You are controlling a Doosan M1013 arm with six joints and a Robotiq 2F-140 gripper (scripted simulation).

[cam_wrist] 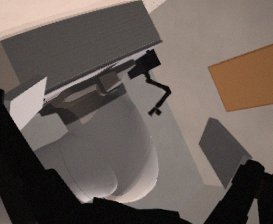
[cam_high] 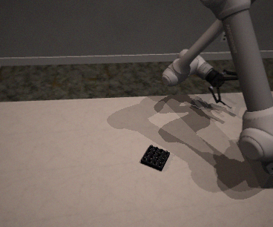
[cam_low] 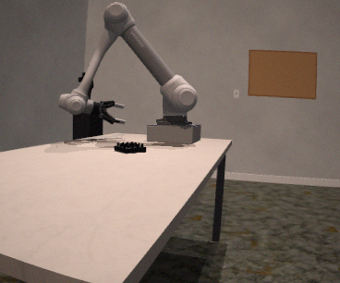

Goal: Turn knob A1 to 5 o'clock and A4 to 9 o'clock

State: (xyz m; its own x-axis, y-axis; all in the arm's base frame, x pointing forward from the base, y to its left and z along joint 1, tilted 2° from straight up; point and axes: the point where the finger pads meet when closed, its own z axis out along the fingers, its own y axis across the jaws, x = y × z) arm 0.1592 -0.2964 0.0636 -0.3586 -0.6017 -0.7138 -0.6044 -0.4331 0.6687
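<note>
The knob box [cam_high: 155, 158] [cam_low: 130, 148] is a small black square block with rows of black knobs on top. It stands flat on the table, knobs up. The knobs' white lines, the printed names and the socket are too small or dark to read, so I cannot tell where A1 or A4 points. My gripper [cam_high: 233, 93] [cam_low: 123, 114] [cam_wrist: 126, 112] is wide open and empty. It hangs above the table, away from the knob box, with its fingers toward the arm's base. The wrist view does not show the knob box.
The pale table [cam_high: 59, 167] [cam_low: 97, 185] carries the box and the arm's grey base block [cam_low: 173, 133] [cam_wrist: 82, 45]. The arm's lower joint [cam_high: 263, 137] stands to the right of the box in the top view. An orange board [cam_low: 282, 74] [cam_wrist: 252, 80] hangs on the wall.
</note>
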